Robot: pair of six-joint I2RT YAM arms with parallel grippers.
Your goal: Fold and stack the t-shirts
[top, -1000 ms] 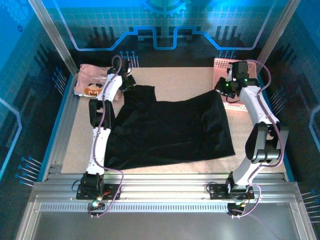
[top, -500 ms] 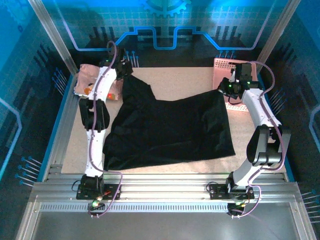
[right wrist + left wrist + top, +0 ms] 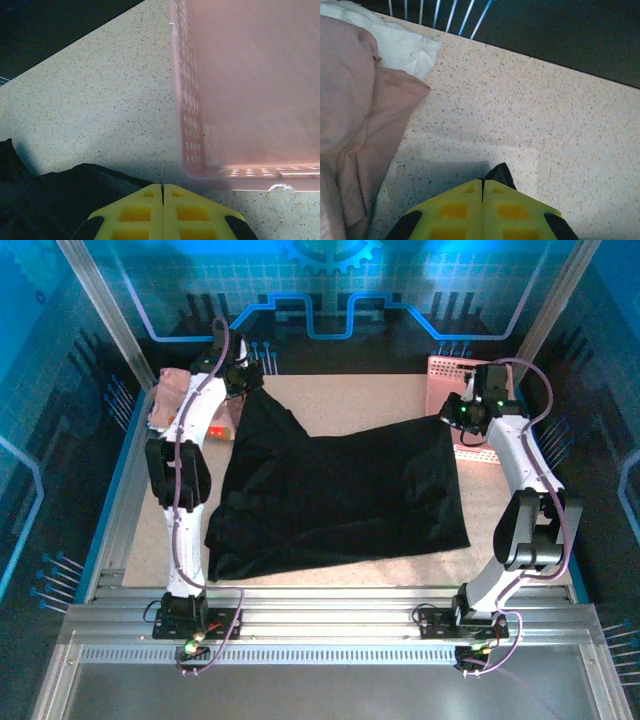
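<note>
- The black t-shirt (image 3: 340,495) lies spread across the middle of the table (image 3: 350,400). Its near edge is flat, and its two far corners are pulled up and back.
- The left gripper (image 3: 243,380) is squeezed tight on the far left corner. In the left wrist view its yellow fingers (image 3: 455,210) press together, and a bit of black cloth pokes out at the tip.
- The right gripper (image 3: 447,420) is at the far right corner, right next to the pink basket (image 3: 445,375). Its fingers (image 3: 195,212) are pressed together too, with black cloth just under them. The pinch itself is hidden, but it looks like it has the corner.
- The pink t-shirt (image 3: 162,400) sits in a soft heap at the far left corner of the table, close to the left gripper.
- The black t-shirt looks light, soft and floppy. It will sag in the middle and drag on the table when it is pulled.
- It will not break, but thin cloth could slip out of a small pinch.
- Corners and hems are the best places to hold, one on each side, so the cloth stays stretched and folds straight.
- The pink t-shirt is bunched up, so it will need spreading flat first, held by an edge.
</note>
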